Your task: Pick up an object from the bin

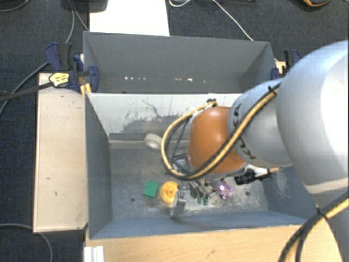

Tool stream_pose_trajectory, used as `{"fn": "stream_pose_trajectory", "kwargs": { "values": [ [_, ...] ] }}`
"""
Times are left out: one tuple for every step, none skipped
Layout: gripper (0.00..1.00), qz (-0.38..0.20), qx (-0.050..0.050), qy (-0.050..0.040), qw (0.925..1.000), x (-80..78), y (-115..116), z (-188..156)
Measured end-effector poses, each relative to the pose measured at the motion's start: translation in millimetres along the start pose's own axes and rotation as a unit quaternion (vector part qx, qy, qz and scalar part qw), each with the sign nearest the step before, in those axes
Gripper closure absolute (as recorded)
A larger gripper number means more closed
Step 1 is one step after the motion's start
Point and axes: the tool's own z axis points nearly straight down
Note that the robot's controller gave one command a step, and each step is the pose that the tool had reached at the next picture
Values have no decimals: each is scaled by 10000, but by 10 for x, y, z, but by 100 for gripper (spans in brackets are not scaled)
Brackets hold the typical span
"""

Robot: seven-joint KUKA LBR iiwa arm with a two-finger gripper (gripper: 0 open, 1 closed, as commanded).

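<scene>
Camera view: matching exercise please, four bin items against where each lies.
Items:
1. green block
2. yellow disc
3. purple piece
4. pale oval

Places:
a. rightmost of the three coloured ones
b. alone, farther back
c. leftmost of the three coloured ones
d. between the other two coloured ones

Pairs: 1-c, 2-d, 3-a, 4-b

The arm (305, 124) was bulky, rounded and pale grey, with a glossy orange cover (210, 141) at its wrist and black and yellow cables (165, 146) looping around it.
</scene>
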Motion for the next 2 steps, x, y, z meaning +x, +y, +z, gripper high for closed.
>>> {"fn": "stream_pose_trajectory", "kwargs": {
  "values": [
    [100,110,-3,10,9999,22,12,-8],
    [100,112,-3,10,9999,22,12,-8]
  ]
}}
